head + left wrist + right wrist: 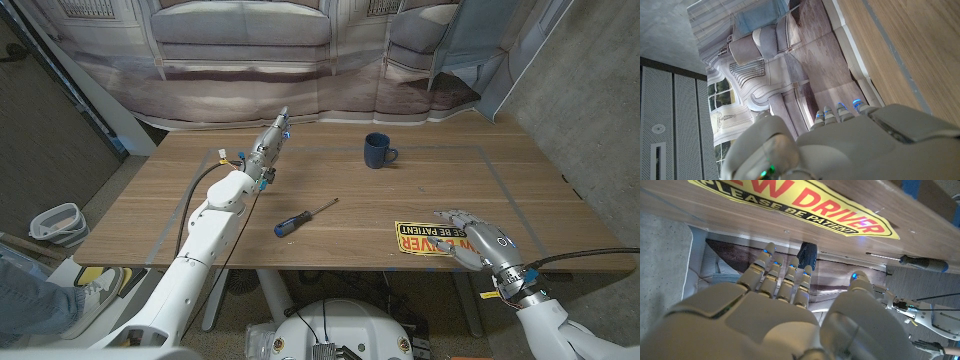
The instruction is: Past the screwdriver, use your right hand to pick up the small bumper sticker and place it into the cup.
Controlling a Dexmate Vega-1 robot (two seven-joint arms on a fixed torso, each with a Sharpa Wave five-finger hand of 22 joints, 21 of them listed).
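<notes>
The counter [330,180] is a wooden top with a straight grain; a printed backdrop of a sofa [240,30] hangs behind its far edge, and grey walls close both sides of the room. A grey bin [55,222] stands on the floor off the counter's left edge.

Item count — one of each:
- One blue cup [377,150], upright near the far edge, right of centre.
- One screwdriver [304,216] with a blue-and-black handle, lying at mid-counter.
- One yellow bumper sticker [431,238], flat near the front edge toward the right corner.

The right hand [482,243] sits at the sticker's right end with fingers spread and holding nothing. The left hand [270,142] extends toward the far edge, fingers straight — nothing held.
</notes>
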